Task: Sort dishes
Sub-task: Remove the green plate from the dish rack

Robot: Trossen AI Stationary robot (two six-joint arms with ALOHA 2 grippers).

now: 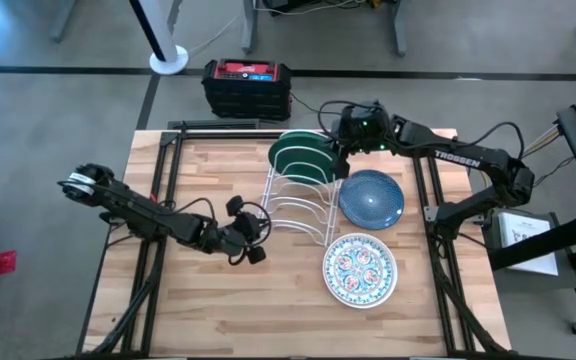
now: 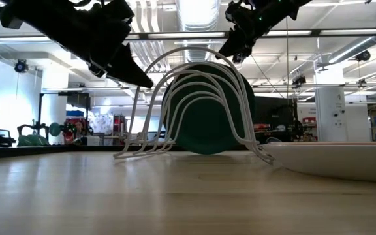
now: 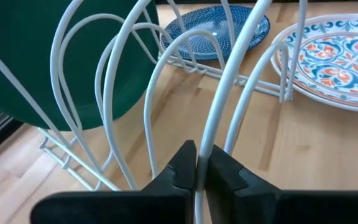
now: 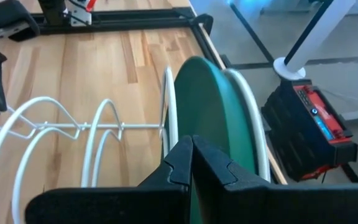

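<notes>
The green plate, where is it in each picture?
High view: the green plate stands in the white wire rack, far end.
Low view: middle, behind the rack's loops.
Left wrist view: upper left, behind the wires.
Right wrist view: centre, on edge, under the right gripper.
Shared landmark: the rack.

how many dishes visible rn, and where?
3. Green dish upright in the rack's far slot; blue speckled dish flat on the table right of the rack; floral dish flat nearer the front. Another may be hidden.
</notes>
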